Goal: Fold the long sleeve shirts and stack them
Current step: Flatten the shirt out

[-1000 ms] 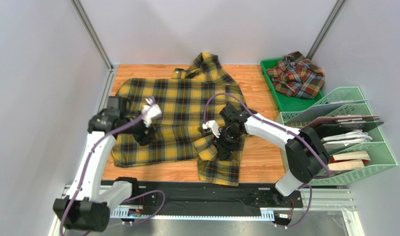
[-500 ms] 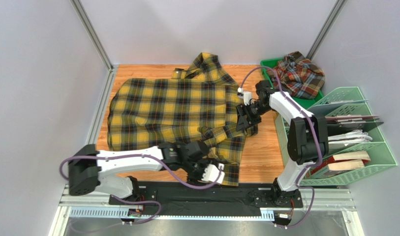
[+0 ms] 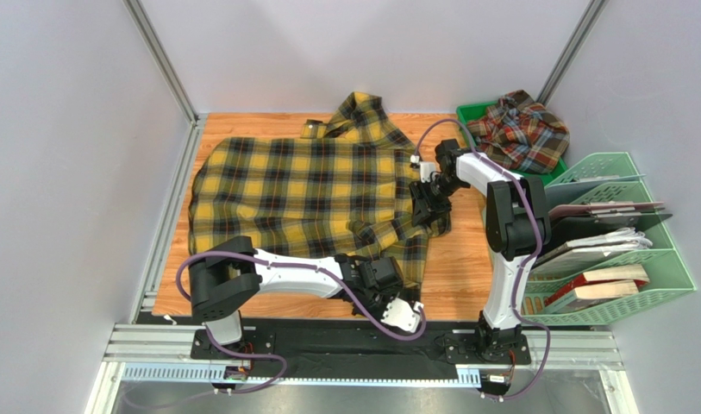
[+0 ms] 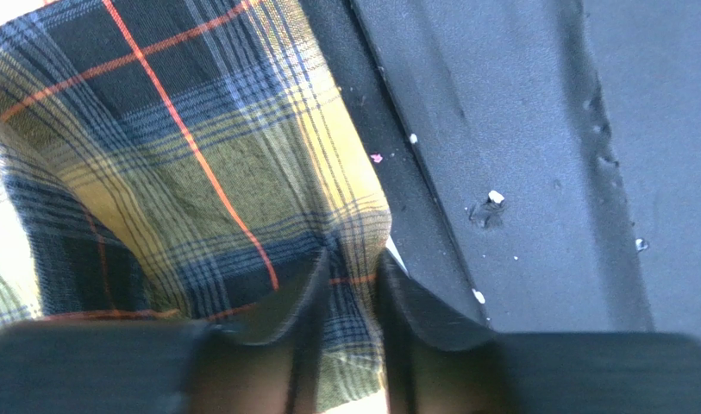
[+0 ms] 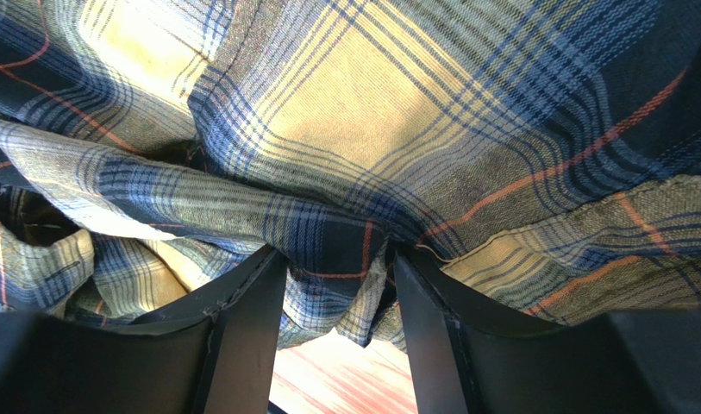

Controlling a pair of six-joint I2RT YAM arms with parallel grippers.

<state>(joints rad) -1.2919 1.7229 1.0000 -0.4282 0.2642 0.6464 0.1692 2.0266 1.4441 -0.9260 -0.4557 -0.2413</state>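
From above, the yellow shirt (image 3: 302, 185) lies spread across the middle of the table (image 3: 461, 285), and the red shirt (image 3: 519, 129) sits crumpled in the green tray (image 3: 498, 179) at upper right; the left gripper (image 3: 395, 289) is at its lower right corner, the right gripper (image 3: 431, 210) at its right edge. In the left wrist view the left gripper (image 4: 352, 285) is almost closed, pinching thin cloth of the yellow shirt (image 4: 198, 172). In the right wrist view the right gripper (image 5: 336, 285) is about half open around a fold of the yellow shirt (image 5: 371, 103); I think both should lift together and carry this edge leftward evenly.
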